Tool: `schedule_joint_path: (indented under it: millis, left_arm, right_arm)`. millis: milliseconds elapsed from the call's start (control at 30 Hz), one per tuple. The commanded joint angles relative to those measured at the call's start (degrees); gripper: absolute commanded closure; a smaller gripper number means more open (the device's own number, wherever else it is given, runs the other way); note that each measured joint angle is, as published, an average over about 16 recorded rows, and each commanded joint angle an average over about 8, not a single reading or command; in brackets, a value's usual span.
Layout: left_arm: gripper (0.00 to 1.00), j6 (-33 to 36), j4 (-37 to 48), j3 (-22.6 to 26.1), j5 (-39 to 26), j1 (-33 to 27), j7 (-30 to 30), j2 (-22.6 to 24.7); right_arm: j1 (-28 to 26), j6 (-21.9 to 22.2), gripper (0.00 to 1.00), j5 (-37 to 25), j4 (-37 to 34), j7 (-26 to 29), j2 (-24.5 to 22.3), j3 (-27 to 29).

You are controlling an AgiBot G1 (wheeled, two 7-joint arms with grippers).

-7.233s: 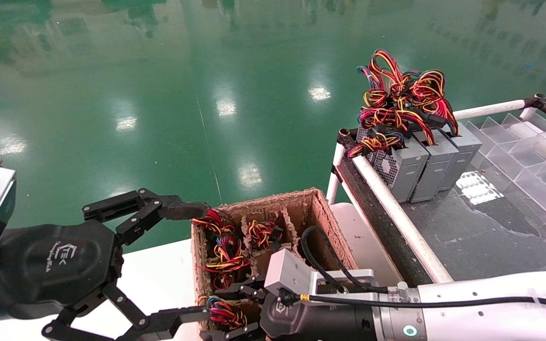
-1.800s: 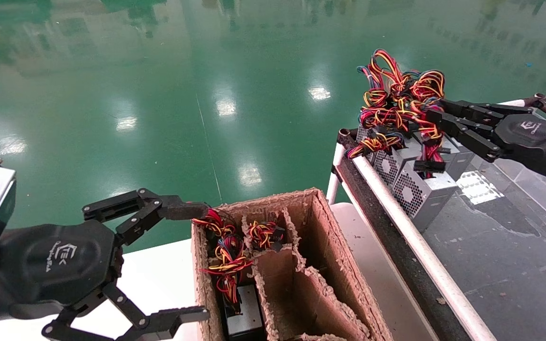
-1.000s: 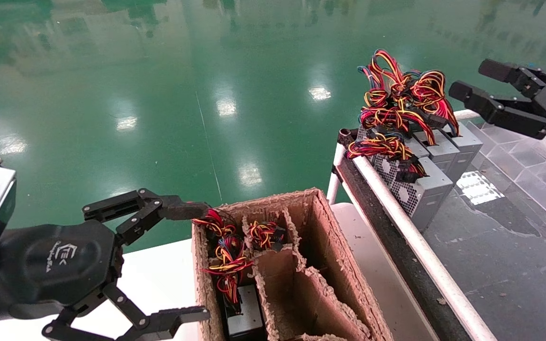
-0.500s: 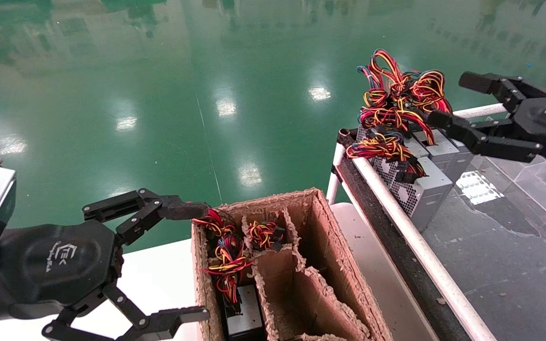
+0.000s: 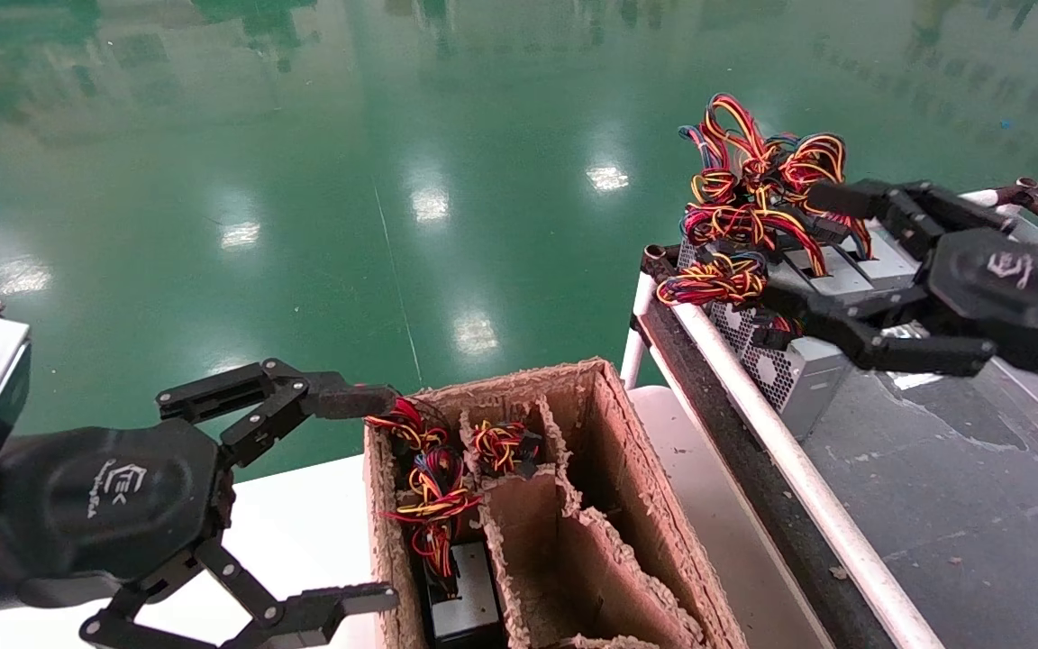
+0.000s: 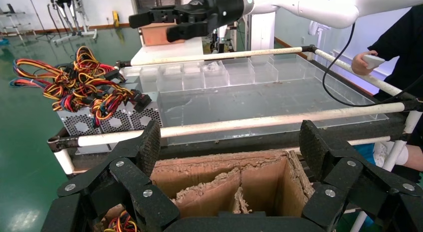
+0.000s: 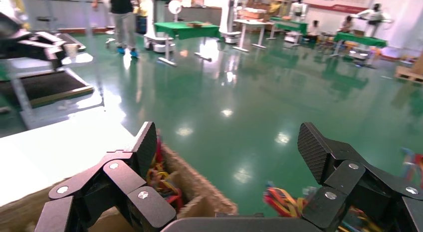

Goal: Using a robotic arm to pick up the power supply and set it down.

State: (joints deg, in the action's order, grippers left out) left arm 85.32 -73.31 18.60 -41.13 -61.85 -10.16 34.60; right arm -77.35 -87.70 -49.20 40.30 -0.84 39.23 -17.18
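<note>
The right hand (image 5: pixel 814 248), fingers spread apart, hovers over the power supplies (image 5: pixel 798 374) standing in a row on the rack, while the left hand (image 5: pixel 366 496) waits spread beside the cardboard box (image 5: pixel 627 469).

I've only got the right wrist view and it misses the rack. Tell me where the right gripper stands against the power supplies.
Observer: The right gripper is open and holds nothing. It hangs over the row on the rack, just above the power supply nearest the robot.
Operator: Now give me the left gripper.
Observer: The left gripper is open, parked at the left wall of the cardboard box, one finger at each end of that wall.
</note>
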Motion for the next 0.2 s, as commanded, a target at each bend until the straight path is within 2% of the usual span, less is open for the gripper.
schedule_joint_path:
  millis: [33,200]
  left_arm:
    - [0.0,0.0,0.0,0.01,0.0,0.0,0.0,0.0]
    - [0.0,-0.01,0.0,0.02,0.01,0.0,0.01,-0.01]
  right_arm:
    - [1.46,0.19,0.0,0.68,3.08,1.07,-0.39,0.11]
    - [3.53,0.45,0.0,1.64,7.44,2.59,-0.94,0.26]
